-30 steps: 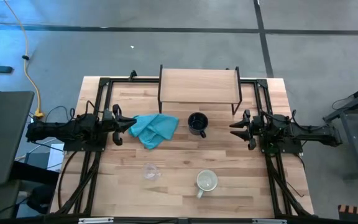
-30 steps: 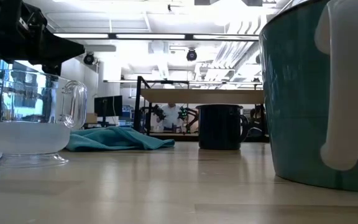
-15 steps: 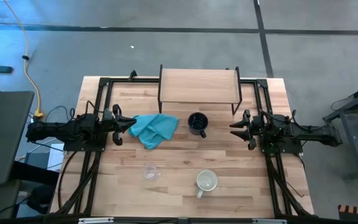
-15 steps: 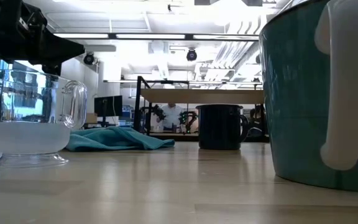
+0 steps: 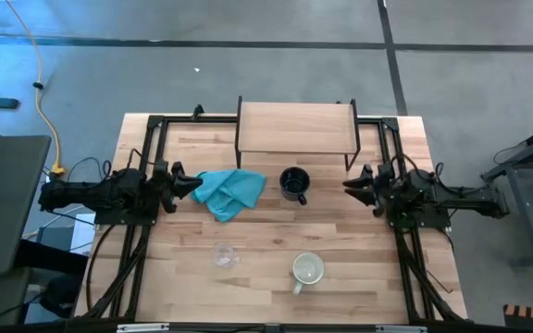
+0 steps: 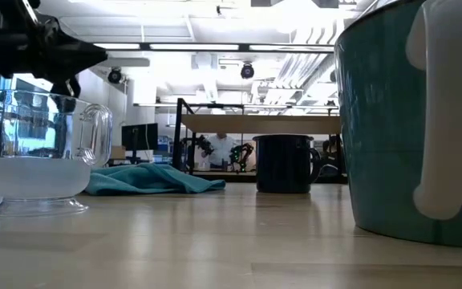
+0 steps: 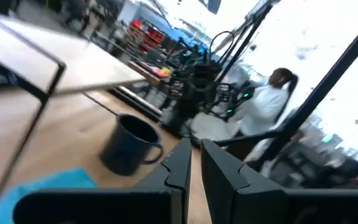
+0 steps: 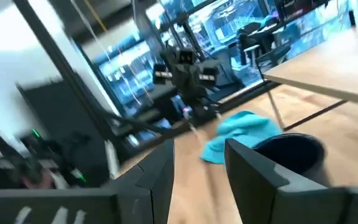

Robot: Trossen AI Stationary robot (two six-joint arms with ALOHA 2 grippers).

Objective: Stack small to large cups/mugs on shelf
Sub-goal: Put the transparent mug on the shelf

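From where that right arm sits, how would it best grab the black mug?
Probably by the rim. The black mug stands upright with its mouth open, its handle toward the table's front, so the right gripper, level with it, could drop one finger inside the near wall and pinch.

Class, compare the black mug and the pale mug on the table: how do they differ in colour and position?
The black mug is dark and stands close in front of the shelf; the pale mug is teal-green outside and white inside and stands near the table's front edge, farther from the shelf. Both stand upright, open side up, with a handle, untouched by either claw.

Crumpled teal cloth [image 5: 230,191] on the wooden table [image 5: 266,277], left of centre.
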